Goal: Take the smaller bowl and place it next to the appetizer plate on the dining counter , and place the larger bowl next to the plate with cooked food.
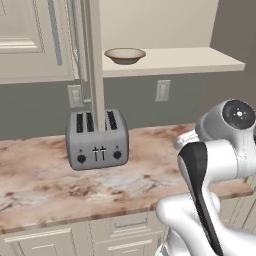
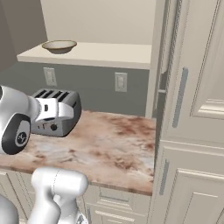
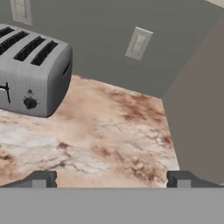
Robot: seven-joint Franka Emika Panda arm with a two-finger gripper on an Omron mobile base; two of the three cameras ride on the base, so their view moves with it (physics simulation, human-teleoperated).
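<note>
One shallow cream bowl (image 1: 125, 55) with a brown rim sits on a plain beige ledge (image 1: 200, 60) above the grey wall; in the right base view the bowl (image 2: 59, 45) is at the far left of that ledge (image 2: 109, 54). With no second bowl beside it, I cannot tell whether it is the smaller bowl or the larger bowl. Both plates are out of view. My gripper (image 3: 113, 180) is open with nothing between its fingertips (image 3: 43, 179). It hovers over the marbled worktop (image 3: 109, 131), well below the bowl and to the right of the toaster.
A silver four-slot toaster (image 1: 97, 140) stands on the marbled worktop (image 1: 45, 180) of the cream cabinets, against the grey wall with its outlets (image 1: 162, 90). A tall cream cabinet (image 2: 192, 109) closes off the right side. An upright cream panel (image 1: 95, 60) hangs in front of the toaster in the left base view.
</note>
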